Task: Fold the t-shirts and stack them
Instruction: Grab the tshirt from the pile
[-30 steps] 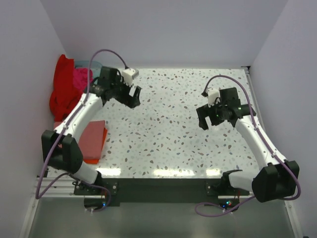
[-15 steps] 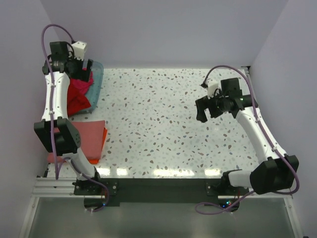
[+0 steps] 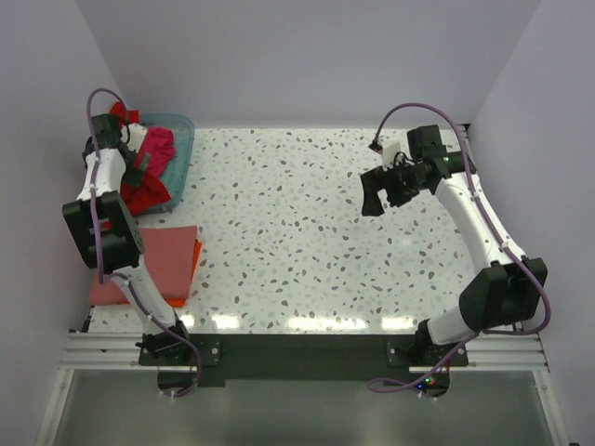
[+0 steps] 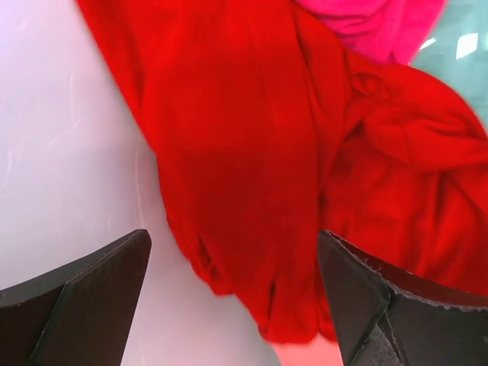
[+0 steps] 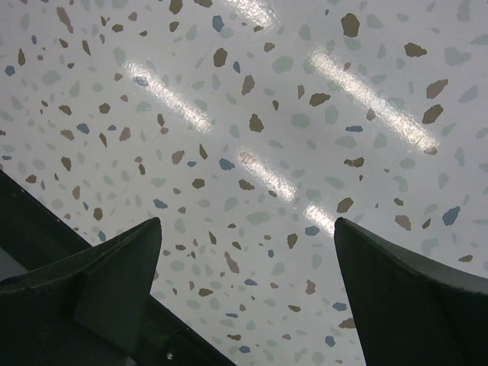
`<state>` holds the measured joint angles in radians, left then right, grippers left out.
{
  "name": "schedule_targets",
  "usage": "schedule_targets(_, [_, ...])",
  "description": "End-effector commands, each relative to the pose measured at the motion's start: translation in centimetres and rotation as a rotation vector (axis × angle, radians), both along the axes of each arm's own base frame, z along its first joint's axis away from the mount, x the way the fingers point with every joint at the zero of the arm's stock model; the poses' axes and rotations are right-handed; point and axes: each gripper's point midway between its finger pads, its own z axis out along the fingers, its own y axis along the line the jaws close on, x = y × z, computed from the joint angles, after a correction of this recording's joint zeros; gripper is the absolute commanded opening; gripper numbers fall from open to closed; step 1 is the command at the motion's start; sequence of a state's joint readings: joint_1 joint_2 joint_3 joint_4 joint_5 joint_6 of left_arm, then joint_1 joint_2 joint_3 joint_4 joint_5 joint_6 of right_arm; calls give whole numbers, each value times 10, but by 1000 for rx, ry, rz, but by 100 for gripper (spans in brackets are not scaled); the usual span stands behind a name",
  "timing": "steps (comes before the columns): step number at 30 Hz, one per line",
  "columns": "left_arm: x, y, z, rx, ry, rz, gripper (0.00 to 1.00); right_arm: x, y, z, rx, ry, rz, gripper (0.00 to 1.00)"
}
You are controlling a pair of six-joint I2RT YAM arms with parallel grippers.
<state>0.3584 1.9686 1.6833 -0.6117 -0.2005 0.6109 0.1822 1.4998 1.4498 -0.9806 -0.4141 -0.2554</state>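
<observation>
Left wrist view: we see our left gripper spread wide and holding nothing. The red t-shirt lies directly beyond the gap, and a crumpled fold sits between the two fingers, though we cannot tell whether they touch it.
Step in hand: we judge this to be the reach for a fresh shirt to fold; no grasp is made yet.
Shirt position: the red one spills from the near-left side of the teal tub at the far left of the desk, with the magenta t-shirt just behind it.
Next move: likely a push into the cloth and a pinch on one layer — the folds look thick, so a double grab is possible.
Stack: a salmon-pink folded shirt lies on an orange folded shirt at the near left.
Other arm: our right gripper is wide and empty above the speckled desk — well apart from the shirts.
</observation>
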Motion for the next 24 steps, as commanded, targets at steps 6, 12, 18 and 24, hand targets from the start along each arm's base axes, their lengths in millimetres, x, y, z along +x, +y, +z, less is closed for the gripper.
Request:
schedule_targets(6, [29,36,-3,158,-42,8,88,-1,2,10,17,-8,13,99])
schedule_targets(12, [36,35,-9,134,-44,-2,69,1,-3,9,-8,-20,1,99])
schedule_targets(18, [44,34,12,128,-102,-2,32,-1,-4,9,-14,-21,-2,99])
schedule_targets(24, [45,25,57,141,-180,-16,14,-4,-3,6,-6,-10,3,99])
